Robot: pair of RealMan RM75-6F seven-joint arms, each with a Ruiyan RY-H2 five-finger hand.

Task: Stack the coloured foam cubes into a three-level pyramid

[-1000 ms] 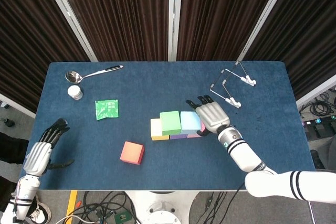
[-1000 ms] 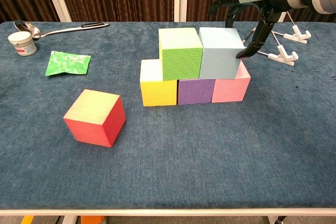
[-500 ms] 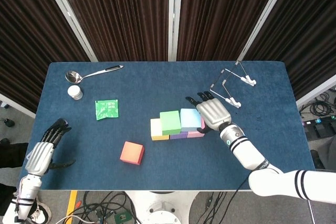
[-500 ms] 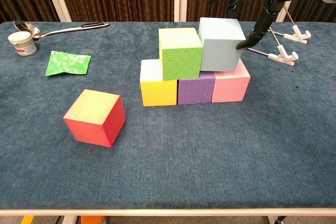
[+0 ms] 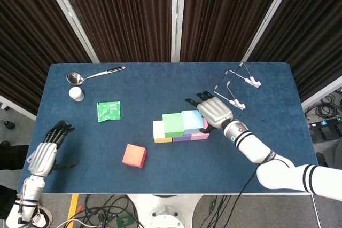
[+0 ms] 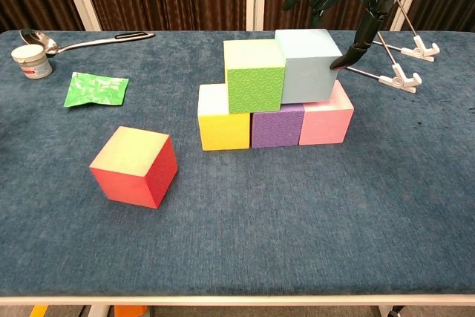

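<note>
1. Right robot hand hovers with fingers spread, one fingertip touching the blue cube, gripping nothing.
2. The blue cube and green cube top 3 cubes (yellow, purple, pink).
3. Red cube sits apart on the counter.
4. Left robot hand open, idle.
5. Nearby: green packet, ladle, white wire rack.

In the head view, the robot's white right hand covers a small part of the pink foam cube beneath the pale blue foam cube; the chest view's top edge crops that hand.
</note>
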